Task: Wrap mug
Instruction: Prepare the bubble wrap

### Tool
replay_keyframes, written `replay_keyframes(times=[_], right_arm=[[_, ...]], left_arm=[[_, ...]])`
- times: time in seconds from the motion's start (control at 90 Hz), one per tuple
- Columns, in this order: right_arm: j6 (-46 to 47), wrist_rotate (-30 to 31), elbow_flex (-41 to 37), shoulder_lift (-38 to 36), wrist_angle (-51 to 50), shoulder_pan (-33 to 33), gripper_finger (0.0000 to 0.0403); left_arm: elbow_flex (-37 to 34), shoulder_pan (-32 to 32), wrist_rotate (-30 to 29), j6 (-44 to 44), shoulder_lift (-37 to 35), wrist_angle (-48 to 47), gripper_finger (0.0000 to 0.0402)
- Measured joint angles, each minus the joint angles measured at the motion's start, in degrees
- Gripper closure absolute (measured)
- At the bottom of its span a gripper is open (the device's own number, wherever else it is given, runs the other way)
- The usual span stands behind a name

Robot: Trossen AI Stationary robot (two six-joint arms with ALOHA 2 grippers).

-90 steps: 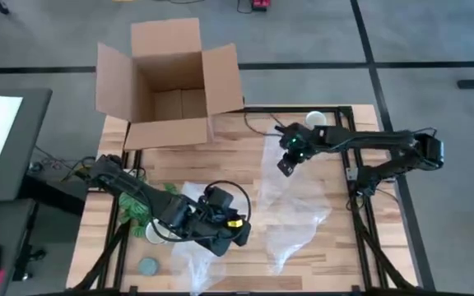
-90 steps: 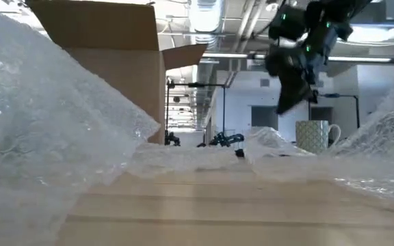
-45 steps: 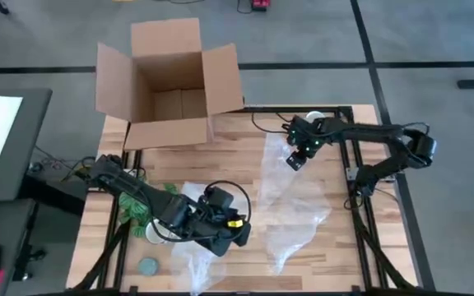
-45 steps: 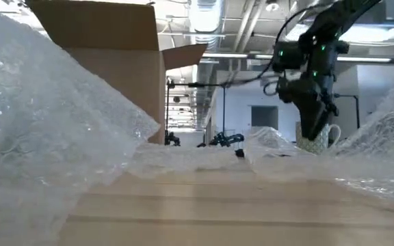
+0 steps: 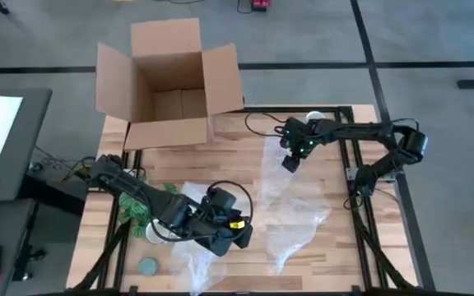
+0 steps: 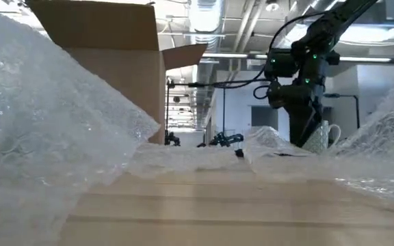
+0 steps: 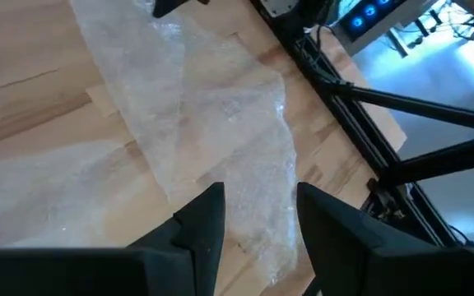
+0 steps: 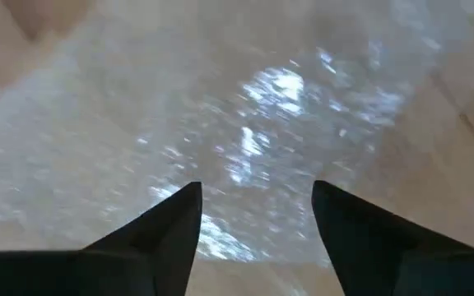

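Note:
The white mug (image 5: 316, 118) stands upright on its base near the table's far edge; in the low view the mug (image 6: 325, 137) shows behind my right gripper, handle to one side. My right gripper (image 5: 290, 162) hangs low and open, fingers pointing down, over the far end of a clear bubble-wrap sheet (image 5: 293, 205), just in front of the mug. In its wrist view the right gripper (image 8: 257, 215) has only wrap below it. My left gripper (image 5: 239, 237) stands open near the front edge, over a second piece of wrap (image 5: 189, 261). Nothing lies between the left gripper's (image 7: 259, 215) fingers.
An open cardboard box (image 5: 169, 82) stands at the far left. A green leafy plant (image 5: 141, 210) and a grey-blue round disc (image 5: 148, 265) lie at the front left beside my left arm. Crumpled wrap (image 6: 40, 123) shows at the low view's left and right sides.
My right gripper has come down from high above the table to just over the far end of the bubble wrap, close in front of the mug, and has opened on the way. The wrap and the mug stay where they were.

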Motion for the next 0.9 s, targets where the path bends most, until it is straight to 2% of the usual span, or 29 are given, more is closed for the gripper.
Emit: replay_keyframes(times=[0.133,0.233,0.322,0.411,0.522,0.744,0.9], right_arm=[[-0.69,-2.61,0.00,0.00,3.13,-0.49,0.0182],[-1.37,-7.72,0.02,0.00,6.12,-0.68,0.0182],[-0.59,-14.83,0.02,0.00,9.00,-0.86,0.0182],[3.35,-21.91,0.02,0.00,13.88,-0.84,0.0182],[11.26,-26.96,0.02,0.00,24.09,-0.68,0.0182],[24.39,-33.67,0.05,-0.16,45.39,-0.90,0.0182],[26.32,-35.01,0.05,-2.86,45.91,-0.52,0.0182]], left_arm=[[0.00,0.00,0.02,1.14,0.00,1.41,0.0270],[0.00,0.00,0.02,1.08,0.00,1.55,0.0270],[0.00,0.00,0.03,1.08,0.00,1.55,0.0270],[0.00,0.02,0.04,1.19,0.00,1.53,0.0270],[0.00,0.40,0.07,1.97,0.00,1.53,0.0270],[0.00,1.24,0.07,2.63,0.00,1.53,0.0270],[0.00,1.17,0.07,2.58,0.00,1.53,0.0270]])
